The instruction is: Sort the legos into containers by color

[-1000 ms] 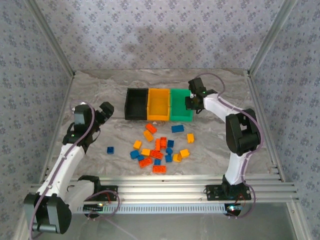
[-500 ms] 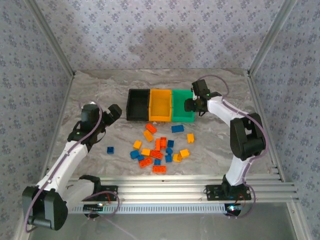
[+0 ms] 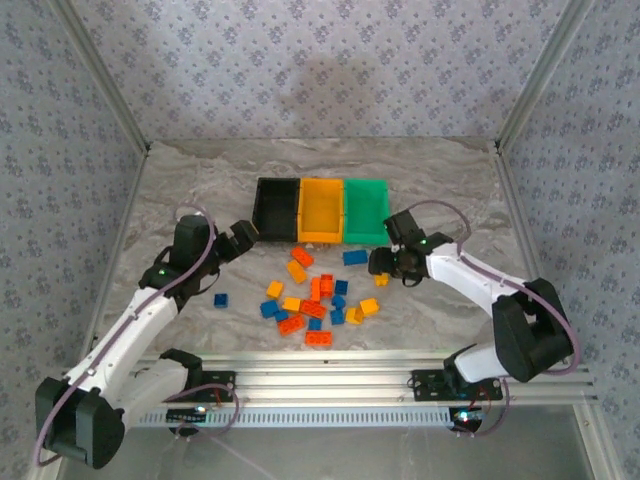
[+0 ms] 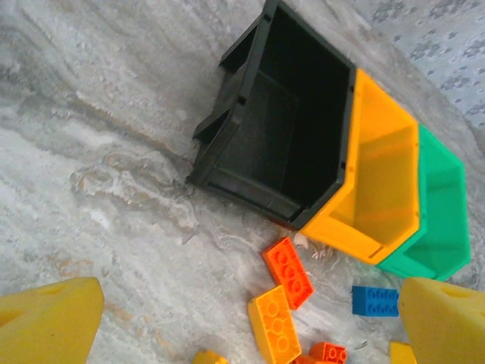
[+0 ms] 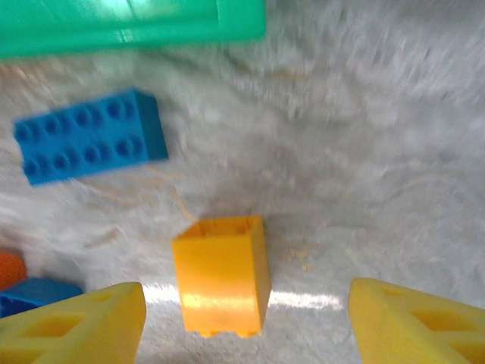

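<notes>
Right wrist: right fingers were seen spread, empty, over a yellow lego on the counter, just near of the green container; centring before closing was judged best. Left fingers were spread too.

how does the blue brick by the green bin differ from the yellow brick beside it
The blue brick is longer, with two rows of four studs; the yellow brick is shorter. The blue brick lies flat, studs up; the yellow brick is tipped over, showing a smooth wall. Both lie loose on the table, apart.
</notes>
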Available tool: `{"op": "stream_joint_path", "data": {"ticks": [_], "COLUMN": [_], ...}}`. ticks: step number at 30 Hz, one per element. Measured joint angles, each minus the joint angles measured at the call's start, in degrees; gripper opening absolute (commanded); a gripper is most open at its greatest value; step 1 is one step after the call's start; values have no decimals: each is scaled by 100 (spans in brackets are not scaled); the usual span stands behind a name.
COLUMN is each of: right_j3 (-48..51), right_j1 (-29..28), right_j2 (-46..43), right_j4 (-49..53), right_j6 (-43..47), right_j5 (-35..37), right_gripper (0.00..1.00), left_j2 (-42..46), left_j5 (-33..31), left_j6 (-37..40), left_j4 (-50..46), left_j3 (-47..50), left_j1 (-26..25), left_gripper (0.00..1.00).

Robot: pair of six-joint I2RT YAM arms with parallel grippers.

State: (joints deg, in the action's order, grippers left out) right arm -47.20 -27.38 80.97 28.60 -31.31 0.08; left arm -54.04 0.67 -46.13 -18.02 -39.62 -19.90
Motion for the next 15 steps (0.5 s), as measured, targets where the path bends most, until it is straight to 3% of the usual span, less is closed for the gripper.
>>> {"op": "stream_joint_path", "data": {"ticks": [7,15], "right_j3": [44,-136], "right_j1": [-181,-166], "right_j2": [509,1003], "right_j4": [-271,-332], "right_j6": [-63,85], "right_j5": [-98,-105], "right_gripper": [63,34], "left_j2": [-122,-153], "left_j5": [42,39], "left_j6": [0,7], "left_j4": [-181,-461], "left_j3": [85,85], "left_j1": [0,-4], "left_gripper": [100,100]}}
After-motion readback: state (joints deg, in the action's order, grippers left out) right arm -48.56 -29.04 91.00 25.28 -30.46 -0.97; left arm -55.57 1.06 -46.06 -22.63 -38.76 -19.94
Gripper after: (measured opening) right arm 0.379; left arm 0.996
